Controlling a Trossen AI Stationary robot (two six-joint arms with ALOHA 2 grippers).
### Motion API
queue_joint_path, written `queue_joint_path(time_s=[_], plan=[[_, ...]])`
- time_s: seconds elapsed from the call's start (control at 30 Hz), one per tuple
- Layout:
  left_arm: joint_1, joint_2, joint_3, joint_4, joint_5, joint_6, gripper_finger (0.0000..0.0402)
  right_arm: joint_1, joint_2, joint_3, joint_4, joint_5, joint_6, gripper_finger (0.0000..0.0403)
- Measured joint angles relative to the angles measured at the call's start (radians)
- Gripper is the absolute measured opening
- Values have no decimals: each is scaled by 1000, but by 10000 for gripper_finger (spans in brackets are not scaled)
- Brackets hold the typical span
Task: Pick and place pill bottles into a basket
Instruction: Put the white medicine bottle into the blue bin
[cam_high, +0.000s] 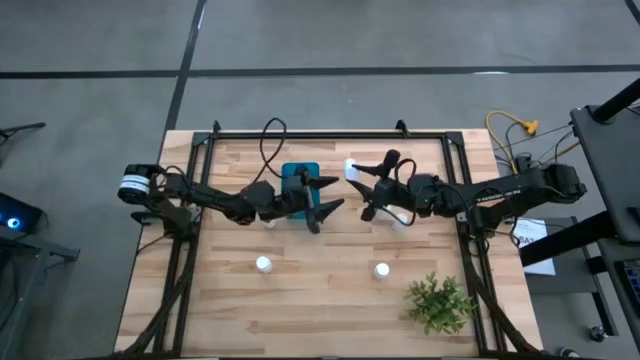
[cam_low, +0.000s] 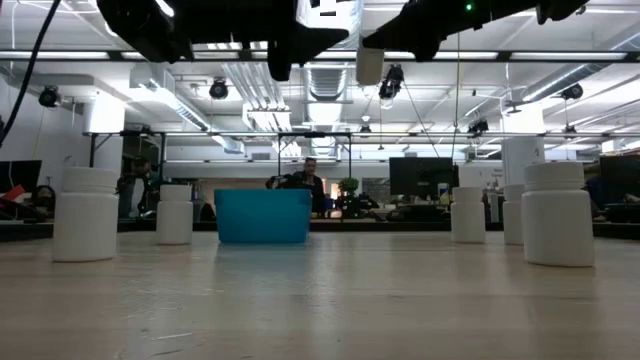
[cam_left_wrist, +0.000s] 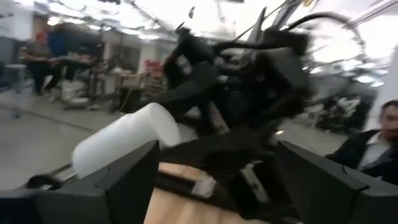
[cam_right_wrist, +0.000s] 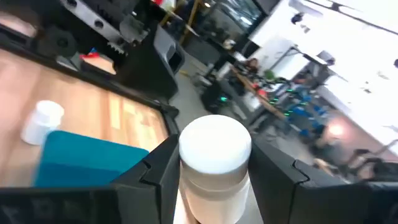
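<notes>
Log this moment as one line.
right tool: shut on pill bottle, raised beside basket | left tool: open, by basket

Table (cam_high: 330, 290) viewed from straight overhead, also level from its surface, wrist cameras close behind fingers, basket (cam_high: 300, 178) shared by overhead, level and right wrist views.

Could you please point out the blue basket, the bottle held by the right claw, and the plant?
blue basket (cam_low: 263, 217): low view, its front wall.
held bottle (cam_right_wrist: 214, 149): right wrist view, its white cap.
plant (cam_high: 438, 303): high view, the middle of its leaves.
</notes>
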Motion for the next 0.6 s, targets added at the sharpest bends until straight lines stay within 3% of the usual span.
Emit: queue_joint_path(time_s=[0.2, 0.3, 0.47, 0.6], plan=[[-8, 1, 40, -36, -8, 34, 303, 34, 79, 36, 15, 195, -123, 145], [-15, 2, 51, -51, -55, 57, 303, 38, 126, 50, 47, 227, -147, 145], [-29, 0, 85, -216, -232, 115, 303, 42, 187, 80, 93, 286, -229, 145], [-32, 0, 106, -286, -280, 131, 303, 49, 222, 97, 115, 292, -257, 145]])
